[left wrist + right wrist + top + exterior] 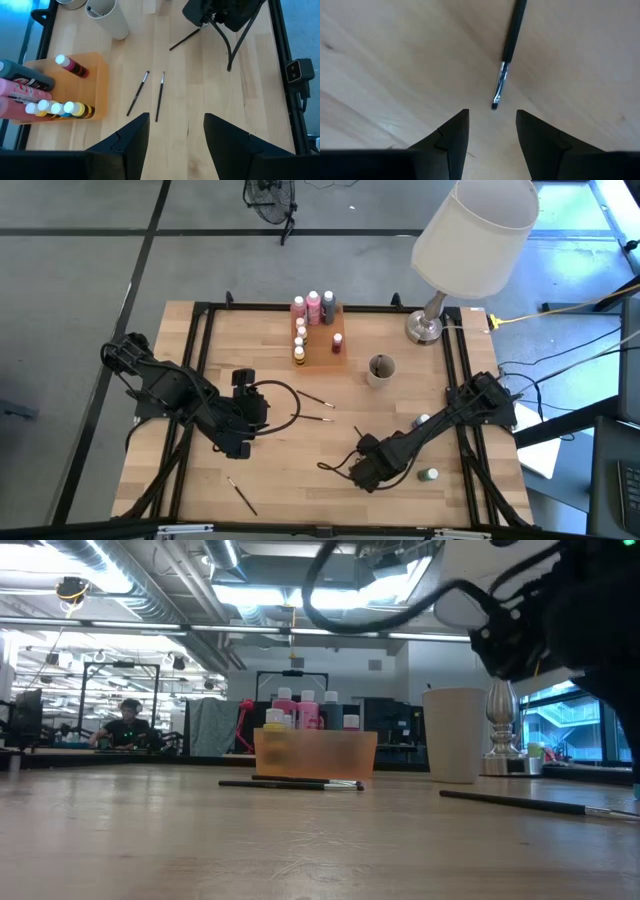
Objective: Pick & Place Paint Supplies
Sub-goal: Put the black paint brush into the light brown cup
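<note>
thin dark paintbrush (507, 47), silver ferrule, lying flat on table (395, 65)

floor: grey concrete (80, 270) | fan base (270, 198) beyond table's far edge | ceiling: strip lights (270, 595), ducts | windows (560, 725) | seated person (128, 723)

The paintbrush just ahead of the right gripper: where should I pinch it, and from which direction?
Grip the dark handle, not the narrow metal collar near the tip. The paintbrush lies flat on the table, so come straight down with the right gripper, whose fingers stand open, set across the shaft, one finger on each side. Probably best a little back from the tip, where the handle is thicker.
</note>
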Available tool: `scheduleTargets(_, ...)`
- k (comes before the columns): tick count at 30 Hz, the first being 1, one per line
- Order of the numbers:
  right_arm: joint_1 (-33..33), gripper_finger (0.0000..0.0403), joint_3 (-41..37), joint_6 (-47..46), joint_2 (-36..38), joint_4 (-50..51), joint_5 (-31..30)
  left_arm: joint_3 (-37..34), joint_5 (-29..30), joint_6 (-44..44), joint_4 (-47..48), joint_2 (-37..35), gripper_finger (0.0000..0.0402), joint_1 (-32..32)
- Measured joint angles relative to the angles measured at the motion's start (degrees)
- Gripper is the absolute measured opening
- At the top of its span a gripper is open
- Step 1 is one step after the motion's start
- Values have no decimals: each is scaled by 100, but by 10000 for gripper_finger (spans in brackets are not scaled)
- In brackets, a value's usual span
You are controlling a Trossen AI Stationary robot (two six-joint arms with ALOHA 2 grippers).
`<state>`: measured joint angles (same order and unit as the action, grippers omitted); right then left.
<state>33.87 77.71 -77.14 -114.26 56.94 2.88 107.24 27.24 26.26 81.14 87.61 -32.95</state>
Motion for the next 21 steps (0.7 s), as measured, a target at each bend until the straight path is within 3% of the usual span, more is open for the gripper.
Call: scheduleTargets(21, -175, 167, -439, 133, 33, -679, 207, 1, 13, -199, 2, 0, 184, 7)
